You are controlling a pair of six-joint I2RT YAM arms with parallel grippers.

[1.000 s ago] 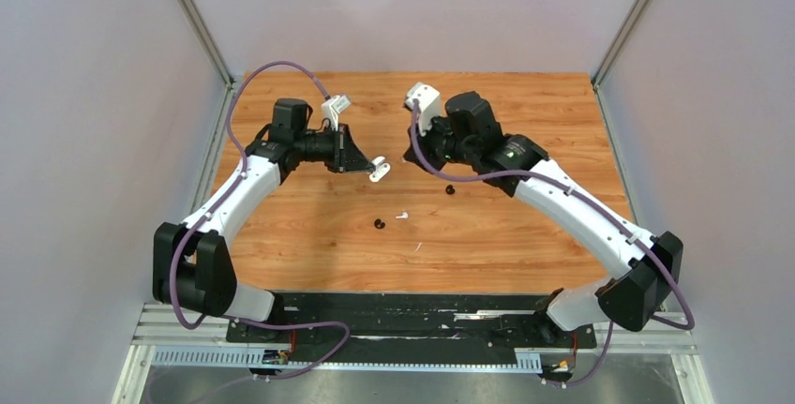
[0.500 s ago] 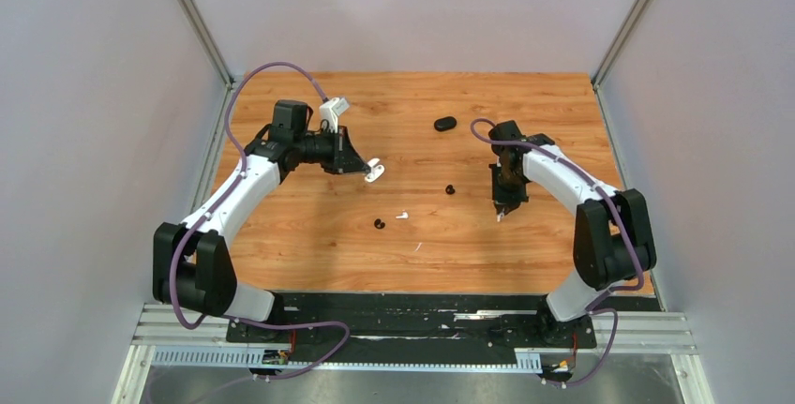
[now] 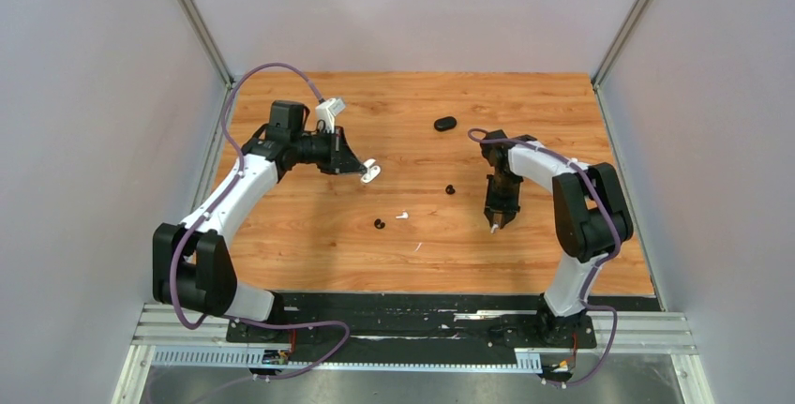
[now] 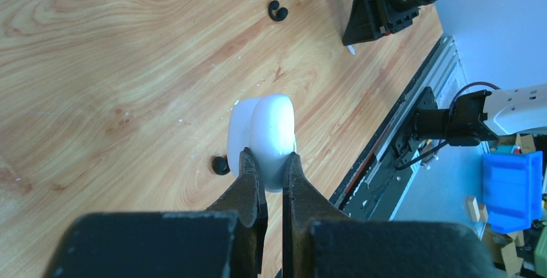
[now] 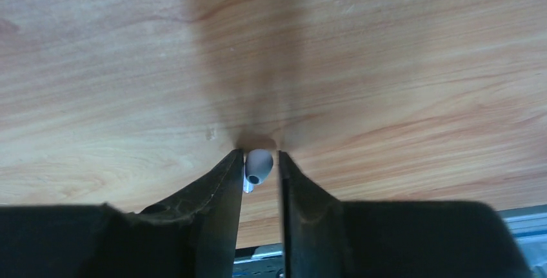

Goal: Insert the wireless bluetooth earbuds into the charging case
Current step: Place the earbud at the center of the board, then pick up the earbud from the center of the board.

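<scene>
While clamping white charging case (image 4: 271, 129) in left fingers (image 4: 250, 184), hold steady; white earbud (image 5: 258, 165) down at bench (image 3: 562, 104), well right of case, between right fingers (image 5: 222, 188) barely apart, grip unclear; open fingers to release it there.

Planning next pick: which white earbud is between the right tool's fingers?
The small white earbud at the right tool; the other white earbud lies alone, further left.
</scene>
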